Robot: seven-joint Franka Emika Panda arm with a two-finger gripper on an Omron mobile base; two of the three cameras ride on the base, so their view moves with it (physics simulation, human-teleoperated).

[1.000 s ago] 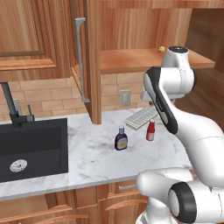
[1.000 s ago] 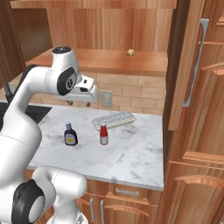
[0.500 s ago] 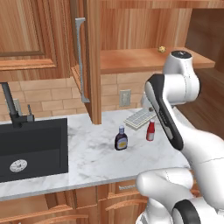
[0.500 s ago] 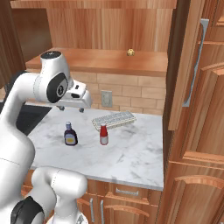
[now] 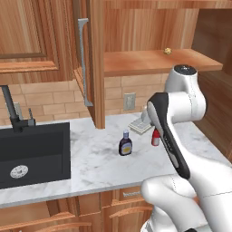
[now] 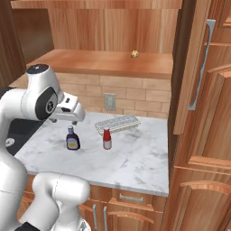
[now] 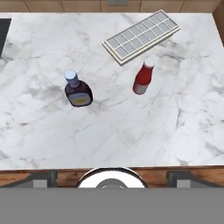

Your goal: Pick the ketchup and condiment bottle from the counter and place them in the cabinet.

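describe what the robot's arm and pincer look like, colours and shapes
The arm is a chain of glossy white rounded segments with dark grey joint caps and a long black band down one link. Its hand is a white boxy block in the right base view. The pincer has two small dark grey finger tips. No cables show.

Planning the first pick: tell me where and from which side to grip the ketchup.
Grip the ketchup around its slim red body, below the white cap. It stands upright on the counter, so a level approach from the front edge looks best. The ice cube tray lies behind it, and the condiment bottle stands well apart.
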